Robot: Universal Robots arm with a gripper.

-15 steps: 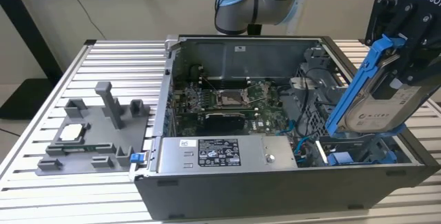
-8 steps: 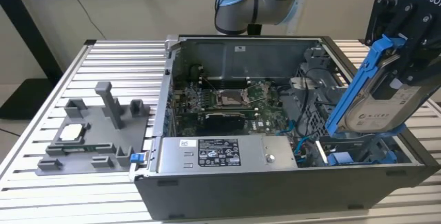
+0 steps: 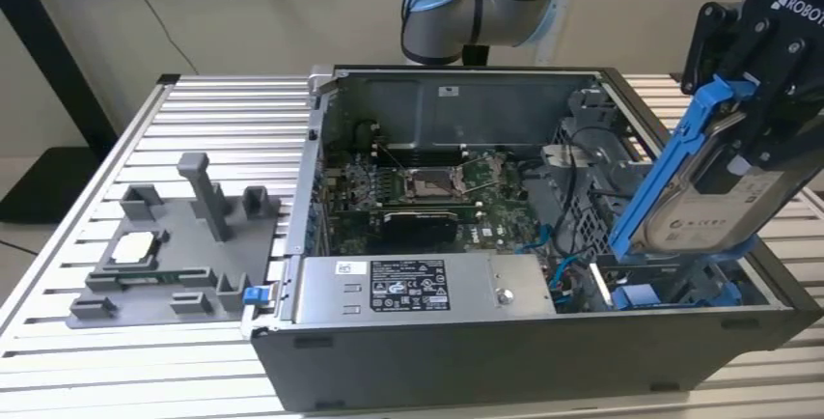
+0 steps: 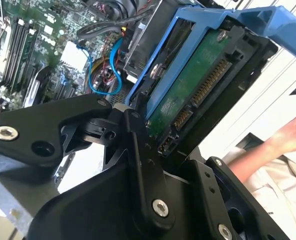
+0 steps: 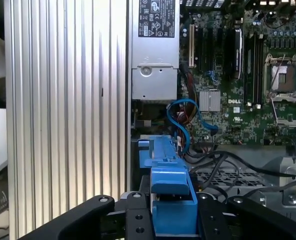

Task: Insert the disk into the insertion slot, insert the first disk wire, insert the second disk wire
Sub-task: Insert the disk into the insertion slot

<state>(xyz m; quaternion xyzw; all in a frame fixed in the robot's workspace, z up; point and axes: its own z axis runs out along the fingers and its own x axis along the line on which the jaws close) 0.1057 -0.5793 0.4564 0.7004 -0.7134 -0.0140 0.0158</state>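
The disk [image 3: 701, 202], silver-grey in a bright blue carrier frame, hangs steeply tilted above the front corner of the open computer case at the exterior view's right. My gripper [image 3: 759, 149] is shut on its upper end. In the second wrist view the disk's green circuit side [image 4: 198, 85] and connector pins face the camera. In the first wrist view the blue carrier [image 5: 170, 197] sits between my black fingers [image 5: 133, 220]. The disk's lower end is just above the insertion slot [image 3: 644, 295], a dark bay with blue tabs. Blue wires [image 5: 188, 117] lie loose beside the bay.
A long silver box [image 3: 412, 289] lines the case's front edge. The motherboard with its square socket [image 3: 431, 182] lies in the middle. A grey fixture [image 3: 180, 255] stands on the slatted table at the exterior view's left. A person's hand [image 4: 288, 135] is beyond the case.
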